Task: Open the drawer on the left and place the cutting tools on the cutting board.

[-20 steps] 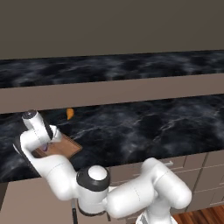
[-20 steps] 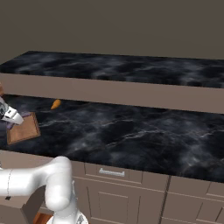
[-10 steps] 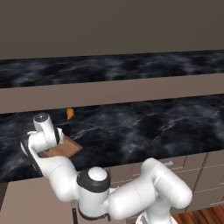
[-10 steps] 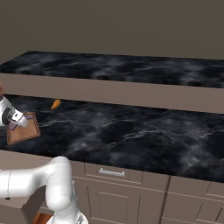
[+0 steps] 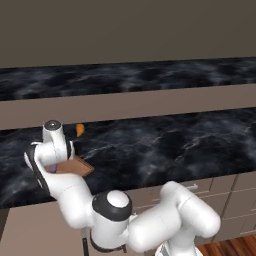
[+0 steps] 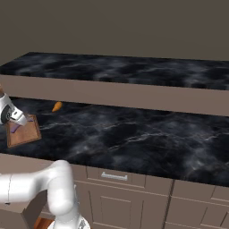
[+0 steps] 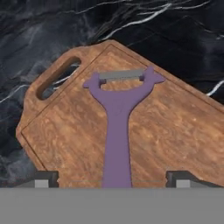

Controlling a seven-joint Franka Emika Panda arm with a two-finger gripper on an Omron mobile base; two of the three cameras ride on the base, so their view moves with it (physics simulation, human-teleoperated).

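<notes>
Gripper (image 7: 112, 178) sits higher over the cutting board (image 7: 175, 131) than a second ago; peeler (image 7: 117, 127) now lies flat on the wood, so one tool looks delivered; fingers (image 7: 43, 178) spread wide either side of the handle, touching nothing; knife's black handle visible in the open drawer; orange object (image 5: 79, 129) beyond on the counter (image 5: 175, 145).

my arm (image 5: 165, 225) was glossy white, built of thick rounded links. a dark ring circled one joint, which wore a pale grey cap (image 5: 117, 199); another grey cap (image 5: 52, 125) sat by the wrist. my fingers (image 7: 43, 179) were small, blocky and grey.
</notes>
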